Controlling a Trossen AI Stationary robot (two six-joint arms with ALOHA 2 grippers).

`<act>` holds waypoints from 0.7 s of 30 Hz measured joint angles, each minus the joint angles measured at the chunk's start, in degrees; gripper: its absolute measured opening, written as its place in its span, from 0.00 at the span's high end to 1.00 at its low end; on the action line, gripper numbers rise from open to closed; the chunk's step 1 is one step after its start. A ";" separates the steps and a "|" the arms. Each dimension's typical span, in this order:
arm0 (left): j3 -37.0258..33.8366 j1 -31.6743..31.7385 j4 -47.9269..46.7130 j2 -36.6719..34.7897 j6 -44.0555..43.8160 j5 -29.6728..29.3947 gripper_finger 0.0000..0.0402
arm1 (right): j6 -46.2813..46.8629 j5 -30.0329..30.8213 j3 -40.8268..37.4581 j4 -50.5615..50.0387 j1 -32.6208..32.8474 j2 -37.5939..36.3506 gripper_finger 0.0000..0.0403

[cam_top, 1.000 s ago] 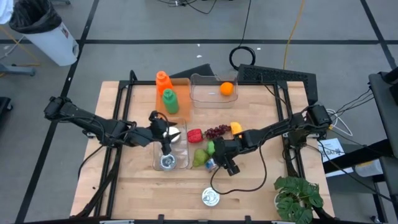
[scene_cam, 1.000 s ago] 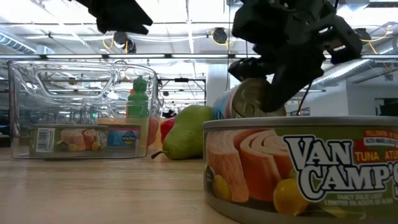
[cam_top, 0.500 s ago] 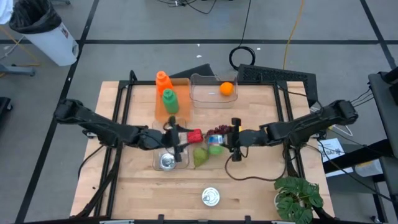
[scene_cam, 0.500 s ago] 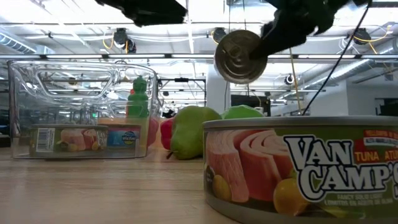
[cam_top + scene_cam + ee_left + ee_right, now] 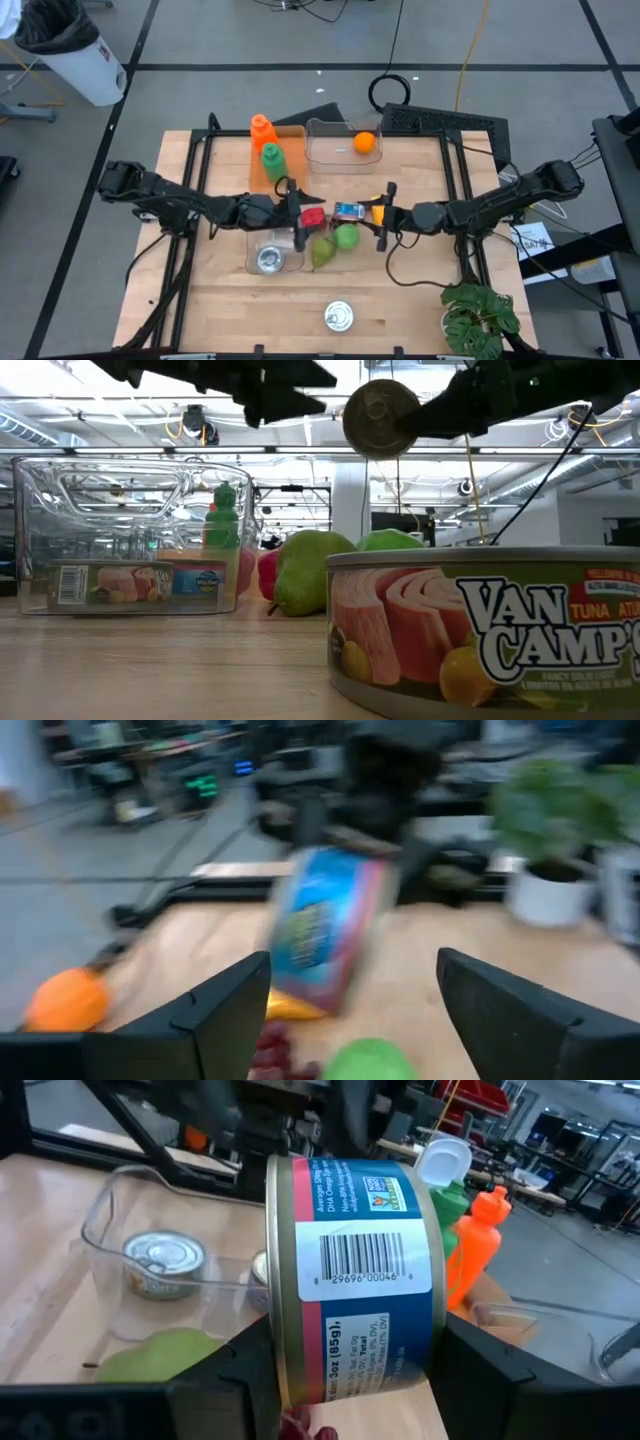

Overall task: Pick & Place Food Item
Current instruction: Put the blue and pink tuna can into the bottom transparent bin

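I see both arms stretched high toward frame centre. My right gripper (image 5: 368, 213) holds the blue can (image 5: 348, 211) in its jaws above the tabletop (image 5: 400, 300); my left gripper (image 5: 300, 212) faces it, jaws wide apart.

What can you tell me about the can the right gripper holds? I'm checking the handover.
The can is a small round tin with a blue and pink paper label, a barcode and a plain metal end. It lies on its side, clamped in the right gripper, lifted above the table's middle over the fruit. The left gripper faces it with open fingers, not touching.
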 joint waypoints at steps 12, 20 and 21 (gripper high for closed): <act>-0.04 -0.05 3.53 0.74 0.71 6.62 0.29 | 1.66 -8.62 -0.01 7.40 0.05 1.75 0.54; -0.04 -0.04 3.83 0.74 1.87 7.15 0.29 | -0.32 -12.78 -0.01 19.79 -0.33 9.06 0.54; -0.04 -0.04 3.83 0.73 1.91 7.09 0.29 | -0.52 -12.90 -0.01 21.05 -0.33 9.64 0.54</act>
